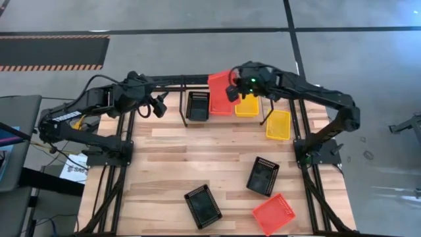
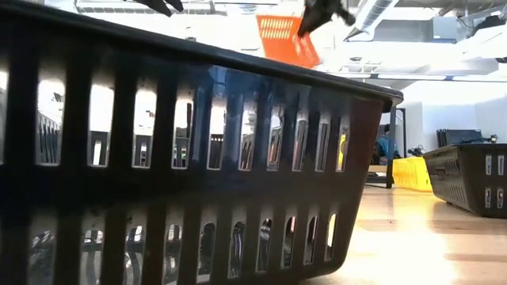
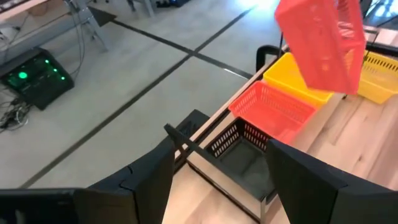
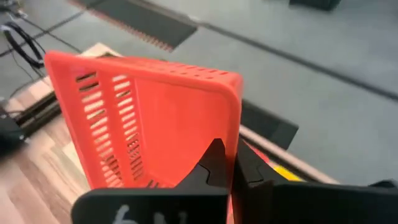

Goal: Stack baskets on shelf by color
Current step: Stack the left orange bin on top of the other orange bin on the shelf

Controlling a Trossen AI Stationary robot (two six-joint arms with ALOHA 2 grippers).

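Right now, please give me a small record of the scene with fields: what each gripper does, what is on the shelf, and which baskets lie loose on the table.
right gripper: shut on the rim of a red basket, held tilted above the shelf
left gripper: open, empty, near the shelf's left end
shelf: black basket, red basket under the held one, yellow basket
loose on table: yellow basket, two black baskets, red basket at the front

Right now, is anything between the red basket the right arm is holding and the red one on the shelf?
Nothing visible. The right gripper holds the lifted red basket tilted in open air above the shelved red basket. The open left gripper waits off to the side.
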